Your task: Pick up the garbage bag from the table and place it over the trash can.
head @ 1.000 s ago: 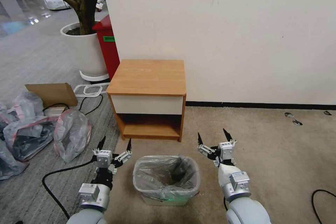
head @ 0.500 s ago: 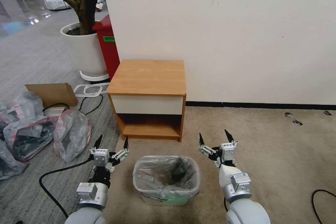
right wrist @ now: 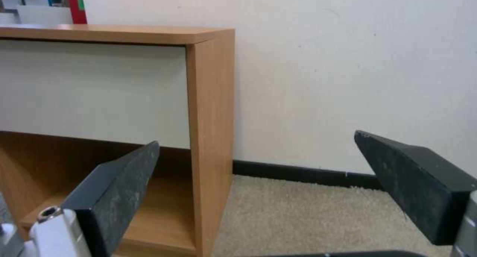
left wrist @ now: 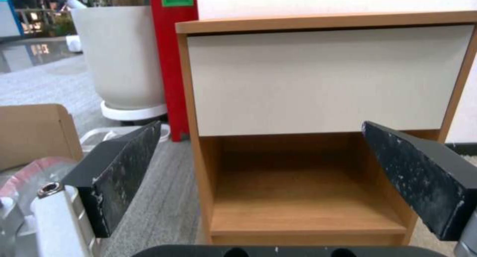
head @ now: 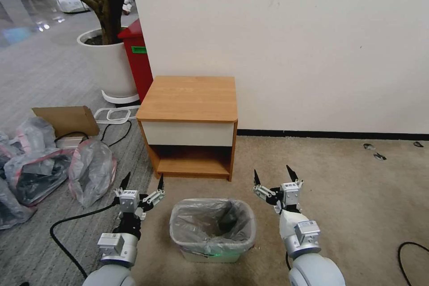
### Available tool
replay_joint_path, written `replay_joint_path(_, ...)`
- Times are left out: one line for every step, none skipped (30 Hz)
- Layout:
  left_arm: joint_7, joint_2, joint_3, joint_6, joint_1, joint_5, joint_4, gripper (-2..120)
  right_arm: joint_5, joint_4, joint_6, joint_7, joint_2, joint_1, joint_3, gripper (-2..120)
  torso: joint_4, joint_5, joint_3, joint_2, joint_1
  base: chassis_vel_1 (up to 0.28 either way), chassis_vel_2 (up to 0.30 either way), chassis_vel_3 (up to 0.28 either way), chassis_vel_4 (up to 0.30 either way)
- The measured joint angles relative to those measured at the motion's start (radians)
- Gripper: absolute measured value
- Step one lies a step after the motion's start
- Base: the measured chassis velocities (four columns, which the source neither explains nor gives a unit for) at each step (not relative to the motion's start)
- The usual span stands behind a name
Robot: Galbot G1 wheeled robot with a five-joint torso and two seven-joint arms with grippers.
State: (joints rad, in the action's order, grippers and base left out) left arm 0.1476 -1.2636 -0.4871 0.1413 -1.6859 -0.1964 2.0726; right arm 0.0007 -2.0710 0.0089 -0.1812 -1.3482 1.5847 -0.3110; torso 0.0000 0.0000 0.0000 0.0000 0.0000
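Both arms flank the trash can (head: 212, 250); table (head: 190, 98) top bare behind it. Garbage bag (head: 210, 223) already lines the can, job looks done. Left gripper (head: 141, 182) and right gripper (head: 273, 177) spread apart, empty, released.

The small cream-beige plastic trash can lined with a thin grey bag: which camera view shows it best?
The head view: the cream-beige plastic trash can stands whole on the carpet, the thin grey garbage bag draped over its rim. Both wrist views face the light-brown wooden nightstand instead.
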Motion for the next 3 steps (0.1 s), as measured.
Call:
replay_joint_path(0.0, 0.0, 0.0, 0.0, 0.0, 0.0, 0.0, 100, 0.0, 0.0, 0.0, 0.0, 0.0, 0.0, 0.0, 100, 0.0, 0.0, 0.0, 0.0, 0.0, 0.0, 0.0, 0.0, 0.0)
replay_joint_path(0.0, 0.0, 0.0, 0.0, 0.0, 0.0, 0.0, 100, 0.0, 0.0, 0.0, 0.0, 0.0, 0.0, 0.0, 100, 0.0, 0.0, 0.0, 0.0, 0.0, 0.0, 0.0, 0.0, 0.0)
replay_joint_path(0.0, 0.0, 0.0, 0.0, 0.0, 0.0, 0.0, 100, 0.0, 0.0, 0.0, 0.0, 0.0, 0.0, 0.0, 100, 0.0, 0.0, 0.0, 0.0, 0.0, 0.0, 0.0, 0.0, 0.0)
